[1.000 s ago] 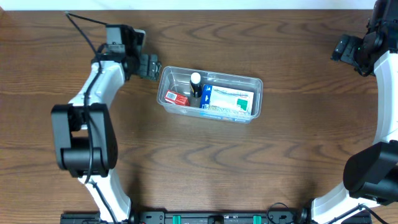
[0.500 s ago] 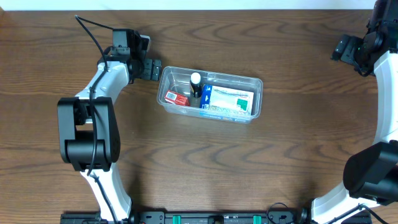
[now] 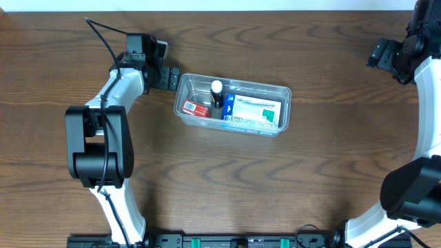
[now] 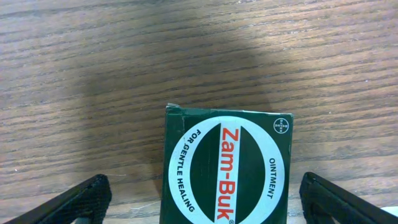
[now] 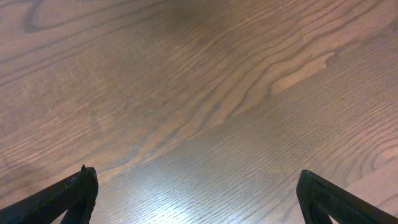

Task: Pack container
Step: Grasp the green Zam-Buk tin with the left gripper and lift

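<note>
The clear container [image 3: 262, 85] stands mid-table. It holds a small red box [image 3: 196, 109], a dark bottle with a white cap [image 3: 217, 91] and a blue, white and green box [image 3: 253, 110]. My left gripper [image 3: 165, 77] is just off the container's left end. In the left wrist view it is open [image 4: 205, 196], with a dark green Zam-Buk ointment box [image 4: 227, 155] lying on the table between its fingers and gaps on both sides. My right gripper [image 3: 382, 54] is at the far right, open over bare wood [image 5: 196, 186].
The brown wooden table [image 3: 227, 179] carries nothing else that I can see. The left arm's base [image 3: 162, 240] stands at the front left and the right arm's base [image 3: 410, 193] at the front right. A black cable [image 3: 103, 38] trails behind the left wrist.
My left arm has swung a little, its elbow moving right and its gripper down toward the table. Its gripper stays by the container's left end. The right arm has not moved.
</note>
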